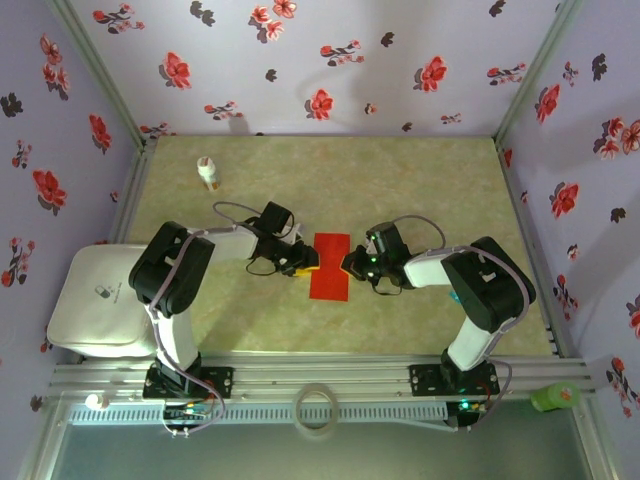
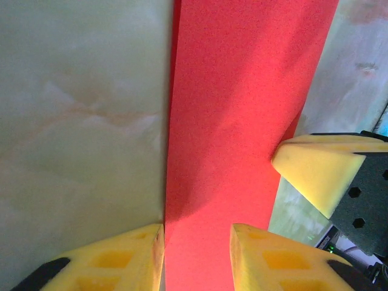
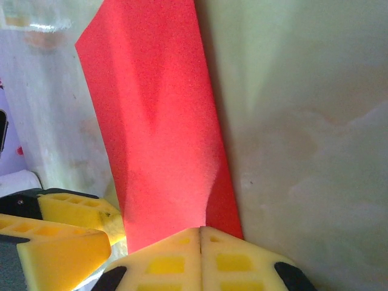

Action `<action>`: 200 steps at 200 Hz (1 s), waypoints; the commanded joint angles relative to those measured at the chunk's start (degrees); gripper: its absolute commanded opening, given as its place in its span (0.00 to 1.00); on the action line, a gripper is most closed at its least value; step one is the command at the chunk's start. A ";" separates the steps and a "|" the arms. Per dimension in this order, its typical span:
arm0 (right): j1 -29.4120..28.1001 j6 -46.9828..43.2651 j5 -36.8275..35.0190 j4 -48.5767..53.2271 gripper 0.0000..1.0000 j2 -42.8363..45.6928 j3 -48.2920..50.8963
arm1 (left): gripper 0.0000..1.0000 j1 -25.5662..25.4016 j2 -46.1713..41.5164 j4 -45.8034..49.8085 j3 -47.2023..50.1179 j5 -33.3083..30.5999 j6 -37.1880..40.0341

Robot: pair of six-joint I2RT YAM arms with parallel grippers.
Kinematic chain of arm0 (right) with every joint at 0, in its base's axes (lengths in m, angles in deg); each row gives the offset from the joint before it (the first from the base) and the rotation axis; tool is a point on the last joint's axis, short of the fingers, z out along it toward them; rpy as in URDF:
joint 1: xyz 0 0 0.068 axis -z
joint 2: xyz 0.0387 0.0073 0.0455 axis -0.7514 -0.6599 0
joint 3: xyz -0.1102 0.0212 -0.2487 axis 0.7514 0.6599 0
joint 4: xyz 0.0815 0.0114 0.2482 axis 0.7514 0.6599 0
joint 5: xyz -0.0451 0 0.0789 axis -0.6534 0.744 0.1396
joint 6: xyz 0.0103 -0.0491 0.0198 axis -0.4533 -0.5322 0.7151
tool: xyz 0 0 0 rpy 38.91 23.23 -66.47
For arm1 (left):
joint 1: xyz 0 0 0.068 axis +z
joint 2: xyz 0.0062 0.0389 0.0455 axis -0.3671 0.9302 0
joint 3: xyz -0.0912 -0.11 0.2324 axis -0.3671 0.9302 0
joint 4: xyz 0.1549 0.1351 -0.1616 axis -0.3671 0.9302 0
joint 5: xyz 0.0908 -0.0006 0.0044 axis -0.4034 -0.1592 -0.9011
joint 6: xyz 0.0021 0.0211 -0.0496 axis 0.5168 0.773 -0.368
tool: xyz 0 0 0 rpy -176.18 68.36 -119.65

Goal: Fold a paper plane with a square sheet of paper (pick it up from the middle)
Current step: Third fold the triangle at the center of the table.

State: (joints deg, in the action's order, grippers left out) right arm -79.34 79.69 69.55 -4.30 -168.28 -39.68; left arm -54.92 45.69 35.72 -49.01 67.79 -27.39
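Note:
The square sheet of paper [image 1: 330,265] is bright red and shows as a narrow upright rectangle mid-table. It runs up the left wrist view [image 2: 236,121] and the right wrist view [image 3: 151,121]. My left gripper [image 1: 304,262] is at its left edge, open, with the red sheet [image 2: 197,257] lying in the gap between the yellow fingers [image 2: 121,260]. My right gripper [image 1: 350,264] is at the right edge, its jaws pressed together [image 3: 200,233] on the paper's rim, where the sheet buckles upward. Each wrist view also catches the other gripper's yellow fingers [image 2: 321,173] [image 3: 60,227].
A small white bottle with an orange band [image 1: 208,172] stands at the back left. A white padded box [image 1: 100,300] sits off the table's left side. A tape ring [image 1: 316,408] and a green object [image 1: 555,397] lie by the near rail.

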 commanded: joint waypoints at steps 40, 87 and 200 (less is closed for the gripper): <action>0.31 0.00 -2.14 2.55 0.07 -2.11 1.50 | 0.34 -0.80 0.47 -2.44 0.17 -0.22 -1.93; 0.31 -0.08 -2.42 2.72 0.07 -2.18 1.38 | 0.33 -0.72 -0.31 -4.36 0.74 -0.40 -3.88; 0.31 -0.17 -2.49 3.57 0.08 -2.10 0.90 | 0.22 1.13 -2.52 -6.31 3.11 -1.17 -5.13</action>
State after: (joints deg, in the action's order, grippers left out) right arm -79.34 79.91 69.57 -4.54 -168.28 -39.59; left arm -54.44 44.86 30.41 -46.76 66.46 -32.16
